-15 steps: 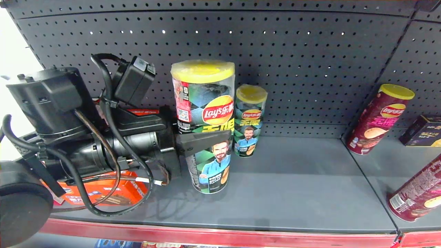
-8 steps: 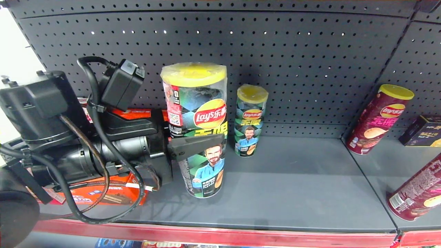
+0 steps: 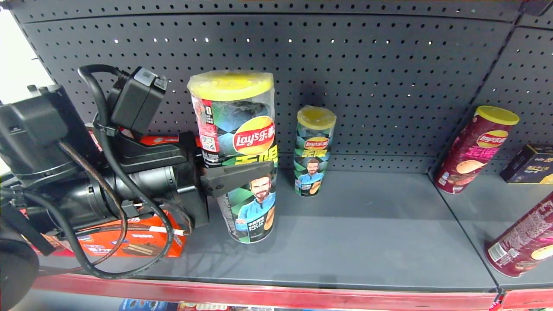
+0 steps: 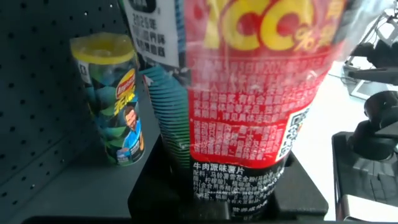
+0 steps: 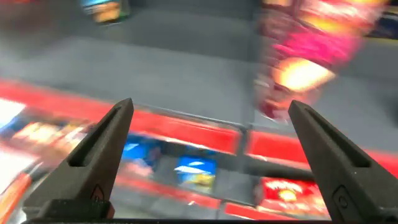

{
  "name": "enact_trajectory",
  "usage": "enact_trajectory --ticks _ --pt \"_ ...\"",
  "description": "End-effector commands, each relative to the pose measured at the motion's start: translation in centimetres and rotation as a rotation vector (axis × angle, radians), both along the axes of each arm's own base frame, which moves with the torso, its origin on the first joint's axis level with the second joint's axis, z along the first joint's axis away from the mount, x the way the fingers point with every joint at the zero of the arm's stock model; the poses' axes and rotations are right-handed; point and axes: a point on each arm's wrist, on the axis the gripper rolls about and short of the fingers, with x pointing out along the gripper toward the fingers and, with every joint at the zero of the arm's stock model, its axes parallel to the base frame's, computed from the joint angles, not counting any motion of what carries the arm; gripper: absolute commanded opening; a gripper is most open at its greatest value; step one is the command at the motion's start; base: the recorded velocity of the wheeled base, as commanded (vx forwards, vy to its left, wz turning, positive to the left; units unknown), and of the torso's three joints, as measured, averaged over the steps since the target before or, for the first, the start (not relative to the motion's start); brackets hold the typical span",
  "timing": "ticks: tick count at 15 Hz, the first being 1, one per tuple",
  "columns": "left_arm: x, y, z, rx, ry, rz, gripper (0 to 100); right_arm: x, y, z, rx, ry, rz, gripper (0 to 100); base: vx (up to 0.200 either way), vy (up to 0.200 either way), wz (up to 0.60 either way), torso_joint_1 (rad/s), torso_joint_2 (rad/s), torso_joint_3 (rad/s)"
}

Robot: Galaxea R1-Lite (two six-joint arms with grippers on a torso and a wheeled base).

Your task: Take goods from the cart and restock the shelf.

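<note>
2 green chip cans with yellow lids are on the left bay of the shelf [image 3: 367, 242]. The left pincer [image 3: 242, 172] is clamped around the middle of the big chip can [image 3: 235, 155], coming at it from the shelf's left end, with 1 finger [image 3: 237, 178] across the can's front. The can is held nearly upright, its top leaning slightly toward the left end, well forward of the pegboard [image 3: 367, 86]. I cannot tell if its base touches the shelf. In the left wrist view the big chip can [image 4: 249, 112] is right against the camera.

The small chip can [image 3: 314, 151] [image 4: 115, 102] stands upright near the back edge, apart from the big one. An orange box [image 3: 129, 242] lies flat at the front left corner, under the arm.

In the right bay, 1 maroon can [image 3: 475, 149] stands near the pegboard, another maroon can [image 3: 522, 242] stands near the front edge, and a dark box [image 3: 529, 164] sits at the back.

The right pincer [image 5: 211, 155] is spread wide and holds nothing, in front of the shelf's red front edge.
</note>
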Motion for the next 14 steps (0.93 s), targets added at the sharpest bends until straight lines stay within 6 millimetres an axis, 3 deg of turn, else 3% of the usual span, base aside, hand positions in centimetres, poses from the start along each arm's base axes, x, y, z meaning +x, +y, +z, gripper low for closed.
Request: enact_trajectory --ticks 1,5,8,12,14 --pt "0.1 -0.1 -0.1 0.001 0.011 0.000 0 2.7 0.4 3.2 -0.049 0.097 0.150 100 0.000 0.000 0.00 0.000 0.00 0.000" --pt "0.4 -0.1 -0.4 -0.006 0.044 0.013 0 7.3 2.9 5.7 -0.098 0.143 0.443 100 0.000 0.000 0.00 0.000 0.00 0.000" --pt "0.4 -0.1 -0.3 -0.008 0.041 0.014 0 10.4 5.5 6.7 -0.111 0.176 0.551 100 0.000 0.000 0.00 0.000 0.00 0.000" --pt "0.8 0.8 -0.3 -0.009 0.040 0.045 0 16.8 10.3 7.5 -0.049 0.175 0.536 100 0.000 0.000 0.00 0.000 0.00 0.000" --pt "1.0 1.2 -0.3 -0.010 0.038 0.062 0 19.9 11.2 7.1 -0.016 0.139 0.484 100 0.000 0.000 0.00 0.000 0.00 0.000"
